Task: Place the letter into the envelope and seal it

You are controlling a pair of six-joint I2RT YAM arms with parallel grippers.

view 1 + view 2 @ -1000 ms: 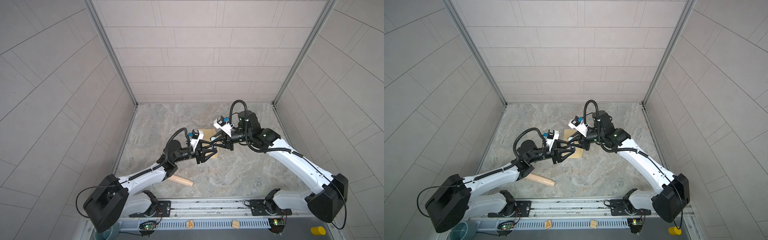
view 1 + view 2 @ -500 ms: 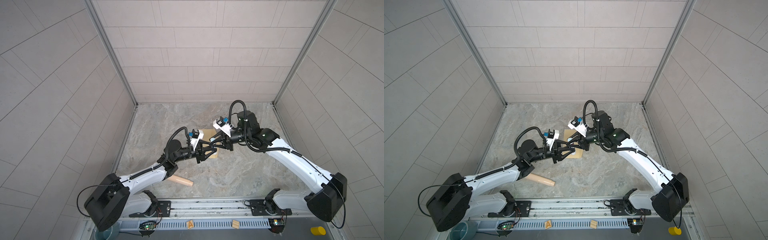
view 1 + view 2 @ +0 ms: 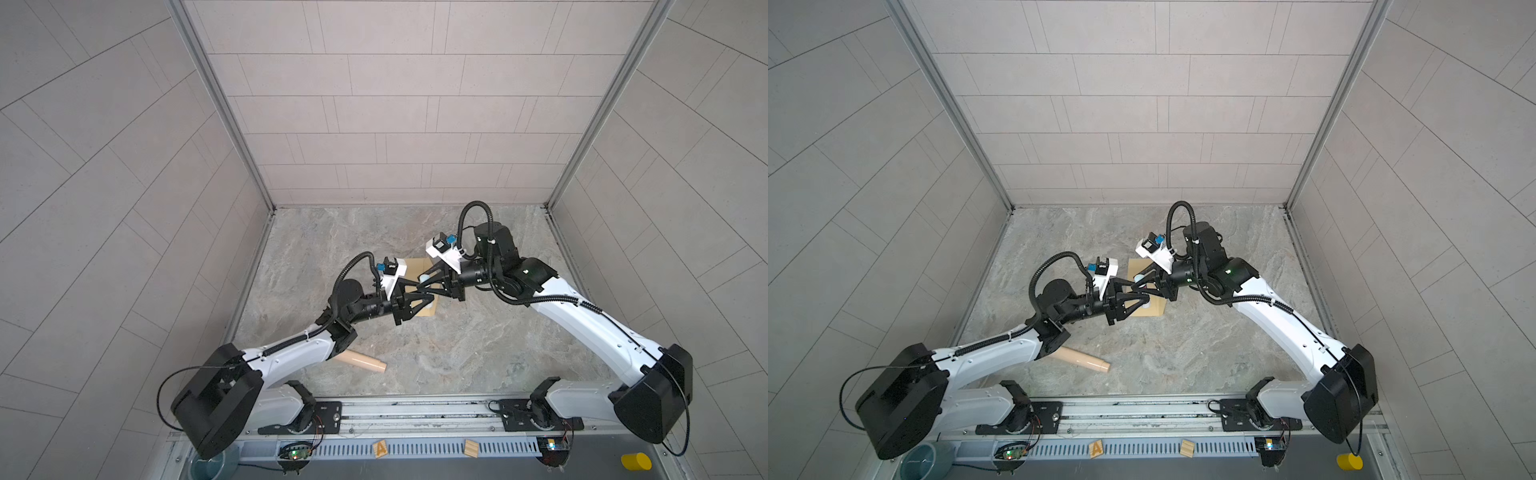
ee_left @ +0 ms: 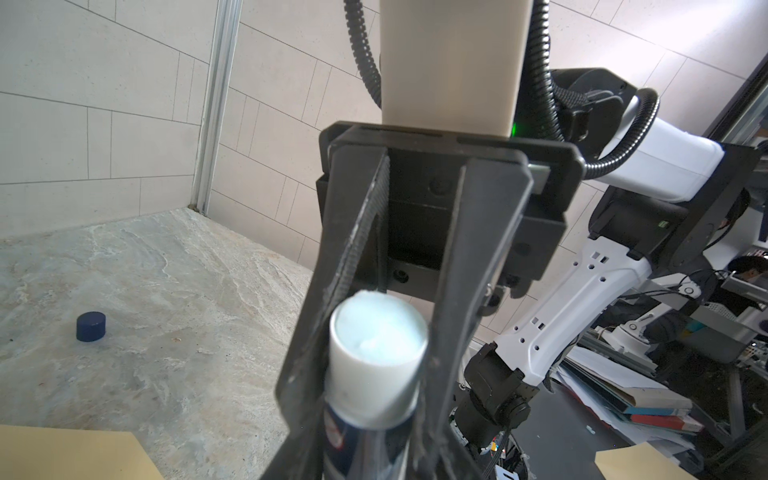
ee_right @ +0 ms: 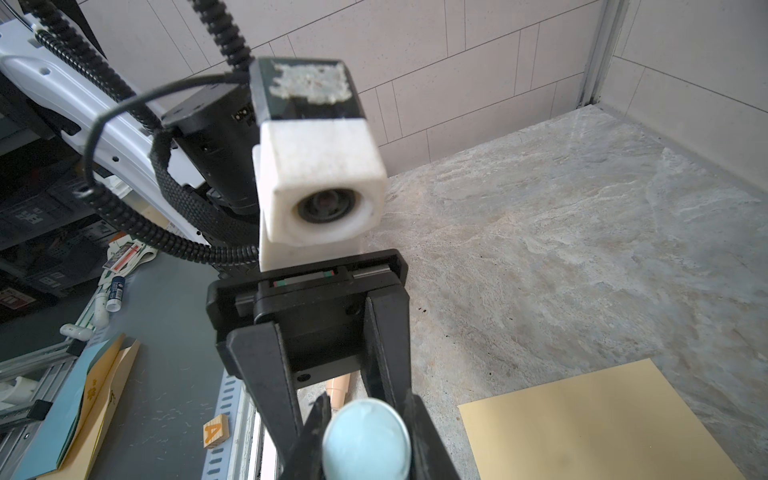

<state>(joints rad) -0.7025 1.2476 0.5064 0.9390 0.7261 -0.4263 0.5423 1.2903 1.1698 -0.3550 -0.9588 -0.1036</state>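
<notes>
Change: left gripper (image 3: 430, 297) jaws narrower than a second ago, nearing glue stick (image 4: 378, 349) from 8 o'clock; grip cannot be told.
Hold: right gripper (image 3: 423, 284) clamps glue stick from 2 o'clock.
Meaning: likely handover; envelope (image 3: 415, 266) sealing pending.

A grey-beige, marble-veined stone tabletop (image 3: 415, 365) fills the lower middle of both top views. A plain tan paper envelope (image 3: 415, 268) lies flat on it near the centre of the frame, partly hidden. A beige cylindrical tube (image 3: 362, 360) lies on its side toward the lower left, well apart from the envelope. In the left wrist view, a small dark blue round cap (image 4: 90, 326) sits on bare stone, apart from the envelope's corner.
</notes>
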